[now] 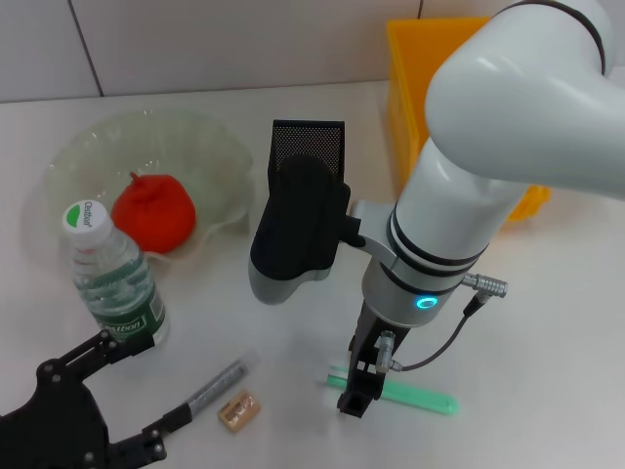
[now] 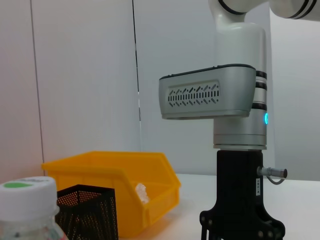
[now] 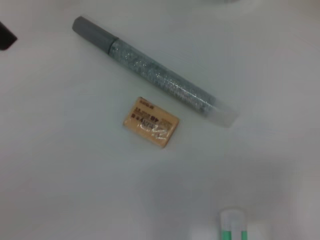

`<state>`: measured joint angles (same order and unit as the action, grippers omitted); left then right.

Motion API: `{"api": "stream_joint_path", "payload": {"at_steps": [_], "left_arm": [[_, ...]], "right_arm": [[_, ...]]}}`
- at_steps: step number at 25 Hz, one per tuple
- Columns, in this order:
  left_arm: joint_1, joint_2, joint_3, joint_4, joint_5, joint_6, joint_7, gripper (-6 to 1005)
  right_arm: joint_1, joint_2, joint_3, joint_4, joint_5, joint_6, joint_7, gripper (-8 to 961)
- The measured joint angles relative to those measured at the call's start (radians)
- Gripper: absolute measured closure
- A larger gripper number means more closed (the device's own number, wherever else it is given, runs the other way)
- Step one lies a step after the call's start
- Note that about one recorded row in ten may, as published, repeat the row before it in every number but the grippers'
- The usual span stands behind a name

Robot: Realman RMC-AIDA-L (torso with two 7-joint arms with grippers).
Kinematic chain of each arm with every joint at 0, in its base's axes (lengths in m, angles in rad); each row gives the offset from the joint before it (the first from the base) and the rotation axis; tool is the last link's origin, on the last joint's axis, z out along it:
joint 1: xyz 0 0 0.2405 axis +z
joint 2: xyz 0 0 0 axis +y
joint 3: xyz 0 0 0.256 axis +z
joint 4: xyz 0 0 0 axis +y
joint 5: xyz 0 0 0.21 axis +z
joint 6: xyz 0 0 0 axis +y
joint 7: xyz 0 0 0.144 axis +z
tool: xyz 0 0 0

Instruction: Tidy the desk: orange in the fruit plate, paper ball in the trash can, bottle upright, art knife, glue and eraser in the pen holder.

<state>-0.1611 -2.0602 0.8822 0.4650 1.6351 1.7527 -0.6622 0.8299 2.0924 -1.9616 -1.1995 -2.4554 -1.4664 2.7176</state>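
Tan-peach, the eraser (image 1: 240, 408) lies near the front edge, just right of the left gripper (image 1: 127, 415), whose fingers are spread and empty. The right gripper (image 1: 359, 391) hovers at the green art knife (image 1: 395, 394); its grip can't be told. Farther back stand the bottle (image 1: 112, 278) and pen holder (image 1: 308, 147).

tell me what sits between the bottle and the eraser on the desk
In the head view, the grey glitter glue pen lies between the upright bottle and the eraser, close beside the eraser.
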Motion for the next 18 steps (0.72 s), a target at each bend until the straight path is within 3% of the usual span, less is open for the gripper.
{"api": "stream_joint_path", "payload": {"at_steps": [4,11,18], "left_arm": [[0.000,0.000,0.001,-0.001,0.000,0.001,0.002,197],[0.000,-0.001,0.001,-0.003,0.000,0.001,0.002,197],[0.000,-0.002,0.003,-0.005,0.000,0.001,0.003,197]], "right_arm": [[0.000,0.000,-0.001,0.001,0.000,0.000,0.000,248],[0.000,0.000,-0.001,0.002,0.001,0.003,0.001,391],[0.000,0.000,-0.012,0.002,0.004,0.010,0.001,430]]}}
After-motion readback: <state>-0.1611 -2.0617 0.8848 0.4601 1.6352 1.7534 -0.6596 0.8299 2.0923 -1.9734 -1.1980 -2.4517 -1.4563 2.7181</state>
